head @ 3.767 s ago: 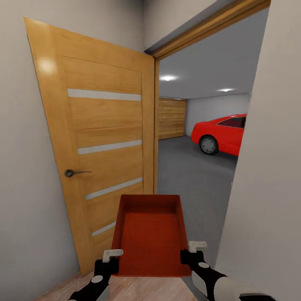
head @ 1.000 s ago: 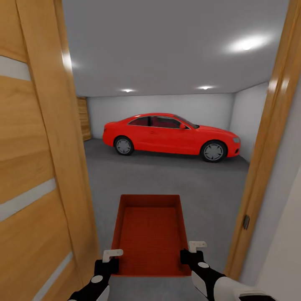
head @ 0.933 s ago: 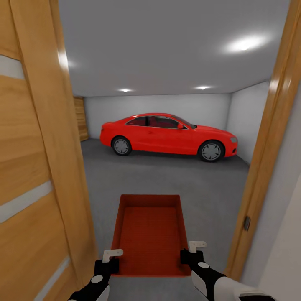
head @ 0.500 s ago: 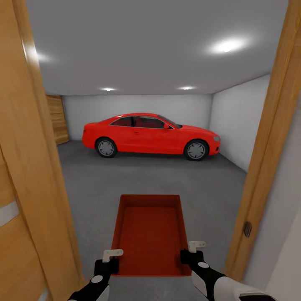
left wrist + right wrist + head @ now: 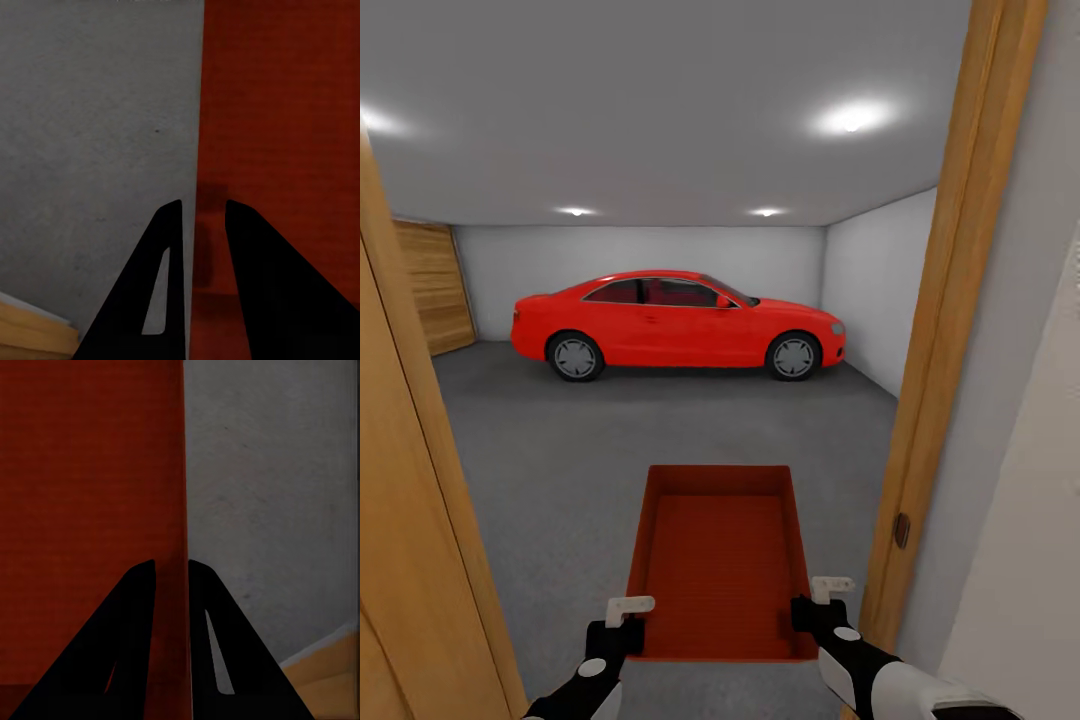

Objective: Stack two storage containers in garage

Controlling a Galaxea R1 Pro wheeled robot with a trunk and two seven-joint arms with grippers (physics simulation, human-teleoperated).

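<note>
Orange-red storage container (image 5: 720,560), red car (image 5: 678,326), mottled dark grey floor (image 5: 610,430), honey-wood door frame (image 5: 940,330).

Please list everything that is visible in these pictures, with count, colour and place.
container: one, orange-red, held over the floor in the doorway
car: one, red, by the far wall
floor: one, dark grey, garage
door: one, wooden, open at the left
door frame: one, wooden, at the right
ceiling lights: several, white, overhead
left tool: one, black, clamped on the container's left wall
right tool: one, black, clamped on its right wall
</note>
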